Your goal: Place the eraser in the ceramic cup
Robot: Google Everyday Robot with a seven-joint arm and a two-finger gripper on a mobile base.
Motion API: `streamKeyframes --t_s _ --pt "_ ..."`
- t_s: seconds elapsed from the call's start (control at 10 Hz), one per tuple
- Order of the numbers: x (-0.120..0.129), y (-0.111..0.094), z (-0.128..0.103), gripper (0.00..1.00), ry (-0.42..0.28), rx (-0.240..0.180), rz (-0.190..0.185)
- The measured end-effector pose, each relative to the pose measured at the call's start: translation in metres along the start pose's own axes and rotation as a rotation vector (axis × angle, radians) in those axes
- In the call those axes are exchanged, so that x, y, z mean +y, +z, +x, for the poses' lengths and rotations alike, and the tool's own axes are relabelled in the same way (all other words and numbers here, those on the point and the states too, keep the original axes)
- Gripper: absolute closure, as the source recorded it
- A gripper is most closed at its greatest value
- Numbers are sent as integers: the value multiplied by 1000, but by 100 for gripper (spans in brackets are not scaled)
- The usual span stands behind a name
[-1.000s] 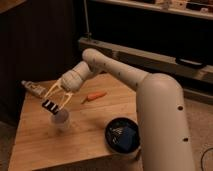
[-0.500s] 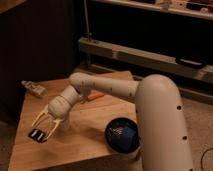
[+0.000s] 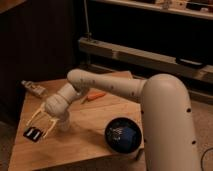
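My gripper hangs high over the front left part of the wooden table, fingers pointing down. It is shut on the eraser, a black block with pale stripes that sits at the fingertips well above the tabletop. The ceramic cup, small and white, stands upright immediately to the right of the gripper. My wrist partly hides it. The eraser is outside the cup, to its left and higher.
An orange carrot lies behind the arm near the table's middle. A black round bowl with something blue inside stands at the front right. A pale small object lies at the back left corner. Dark shelving runs behind.
The gripper has swung from above the cup to the front left, carrying the eraser with it. Over the last half second it has kept moving.
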Motion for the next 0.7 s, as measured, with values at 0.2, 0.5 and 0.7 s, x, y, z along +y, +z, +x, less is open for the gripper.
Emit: streamKeyframes --t_s 0.2,0.5,0.7 --pt "-10 -41 -4 98 -23 30 53" --pt "-3 -96 8 98 -29 62 147" --pt "12 -116 19 98 -8 70 201"
